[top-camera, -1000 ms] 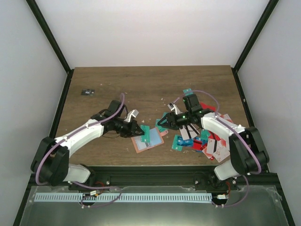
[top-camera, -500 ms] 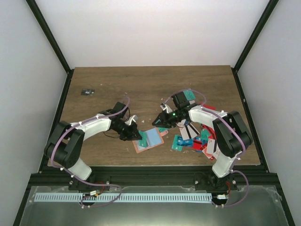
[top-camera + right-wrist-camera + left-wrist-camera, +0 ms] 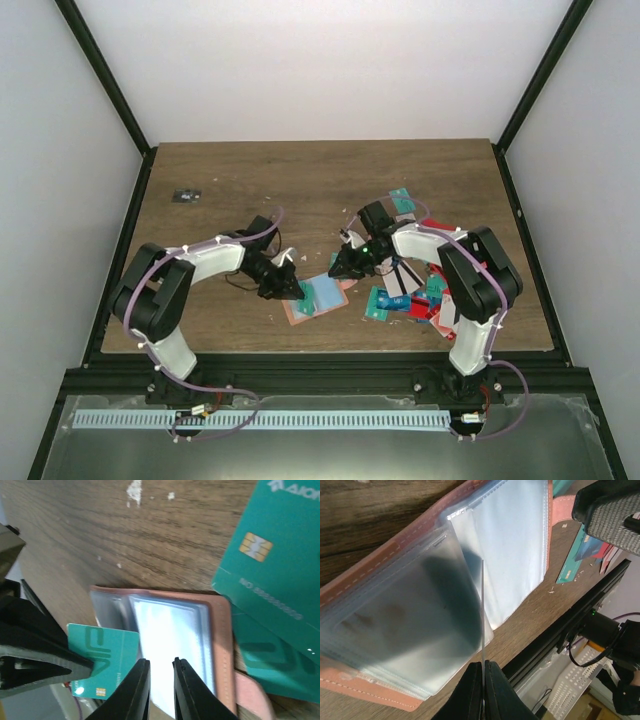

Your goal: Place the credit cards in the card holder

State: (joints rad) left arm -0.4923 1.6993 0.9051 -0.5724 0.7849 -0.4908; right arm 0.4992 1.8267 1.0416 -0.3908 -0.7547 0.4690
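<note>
Wooden table (image 3: 330,180), with the card holder (image 3: 300,315) lying open close to the near edge, about mid-width. The left gripper (image 3: 483,669) is clamped on a teal credit card (image 3: 102,660), held edge-on over the holder's clear sleeves (image 3: 510,545). The right gripper (image 3: 161,680) is low over the sleeves, fingers nearly together; cannot tell if it pinches one. The other credit cards (image 3: 420,295) are piled toward the near right corner. The card is likely light, stiff and slick: hold it by the short end. The sleeves look floppy.
</note>
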